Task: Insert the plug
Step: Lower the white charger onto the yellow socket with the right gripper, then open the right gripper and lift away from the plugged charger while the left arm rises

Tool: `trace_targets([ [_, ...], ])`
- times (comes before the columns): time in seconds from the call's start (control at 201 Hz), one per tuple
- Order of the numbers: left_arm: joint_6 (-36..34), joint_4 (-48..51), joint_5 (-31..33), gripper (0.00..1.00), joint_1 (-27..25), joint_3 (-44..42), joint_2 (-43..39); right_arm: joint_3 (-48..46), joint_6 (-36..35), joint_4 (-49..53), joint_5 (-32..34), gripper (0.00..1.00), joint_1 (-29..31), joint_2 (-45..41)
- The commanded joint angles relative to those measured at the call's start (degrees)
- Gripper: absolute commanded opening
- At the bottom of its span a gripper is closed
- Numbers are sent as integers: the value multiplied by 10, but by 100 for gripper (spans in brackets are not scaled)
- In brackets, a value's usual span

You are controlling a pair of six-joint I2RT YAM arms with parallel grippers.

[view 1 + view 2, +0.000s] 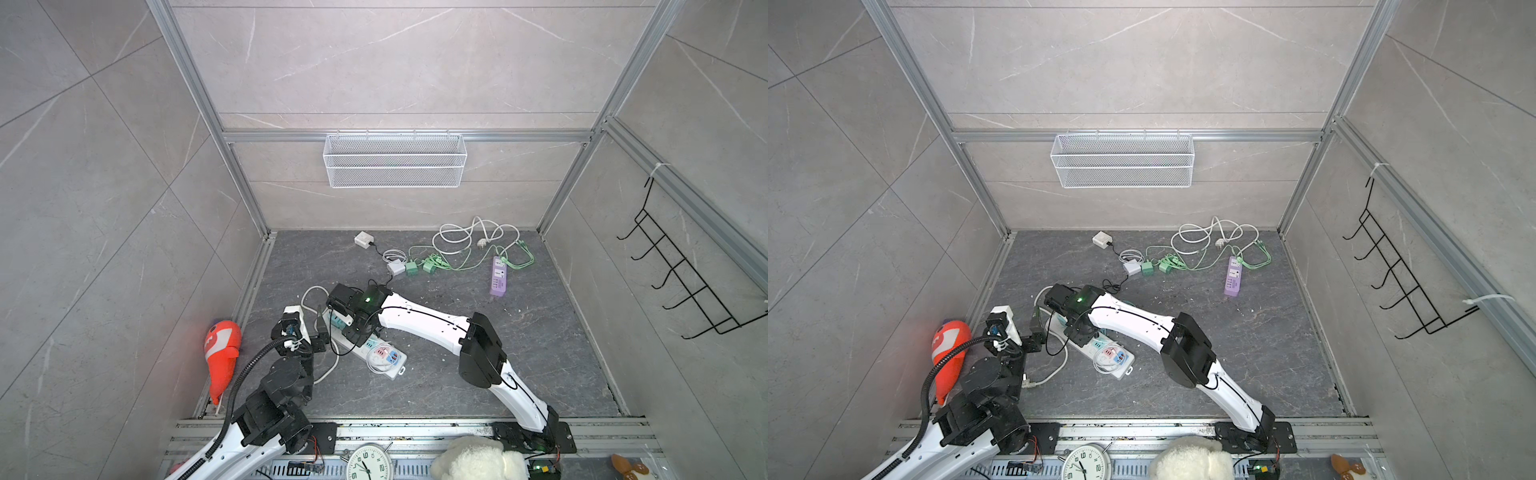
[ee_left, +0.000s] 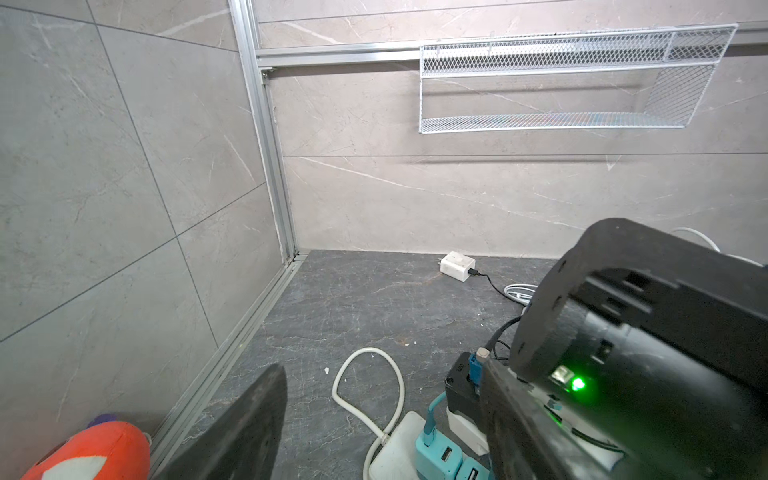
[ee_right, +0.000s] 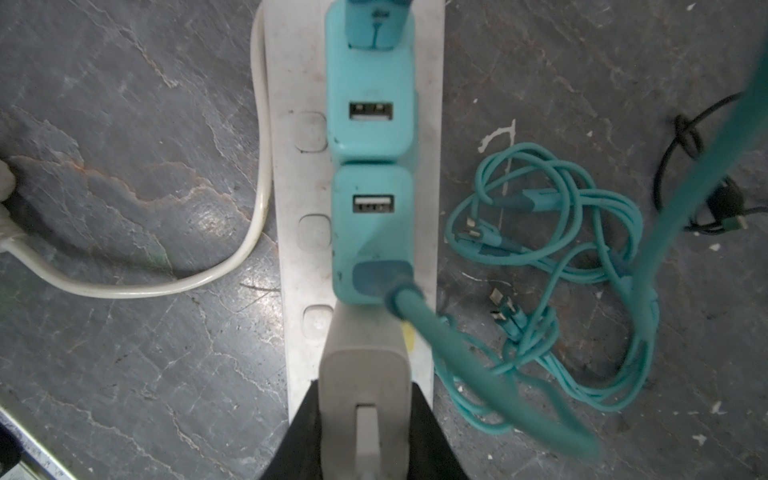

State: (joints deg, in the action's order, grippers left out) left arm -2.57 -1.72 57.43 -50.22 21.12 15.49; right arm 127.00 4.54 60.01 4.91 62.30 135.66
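While the right gripper clamps the white plug at the power strip, the left gripper gapes

Where the tabletop meets its left edge, close to the near-left corner, we find an orange plush toy lying along that edge. Just to its right hangs the left gripper. In the left wrist view we see its jaws spread wide and gripping nothing, with a loop of the strip's white cord on the tabletop between them.

Next we come to the power strip, lying slantwise in the near-left part of the tabletop in both top views. Two teal adapters sit one after the other in its sockets, and a teal cable leaves the second. Touching that second adapter, the white plug stands upright over the next socket, and the right gripper's jaws are clenched on its two sides. We cannot tell whether its prongs are fully seated. At the strip's end nearest the tabletop's near edge we make out a pink adapter and a blue adapter. Just beside the strip, on the side away from the cord, a loose teal coil lies on the tabletop.

Farther right, along the far edge, we pass a small white charger, a grey adapter and green adapters trailing green cables. Near the far-right corner lies a purple power strip.
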Motion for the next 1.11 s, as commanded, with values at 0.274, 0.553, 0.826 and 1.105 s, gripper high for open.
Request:
trace_targets([
  [0.274,19,27,49,78,-1,20,-2,55,4,2,-25,52,11,53],
  [0.553,27,46,47,87,-1,39,0,4,9,-10,-11,61,11,-12],
  [0.826,25,68,-2,100,-1,93,70,-201,43,-108,2,67,-2,-162],
  [1.105,-38,-26,-81,100,9,132,234,-387,79,-221,-12,69,-60,-332],
])
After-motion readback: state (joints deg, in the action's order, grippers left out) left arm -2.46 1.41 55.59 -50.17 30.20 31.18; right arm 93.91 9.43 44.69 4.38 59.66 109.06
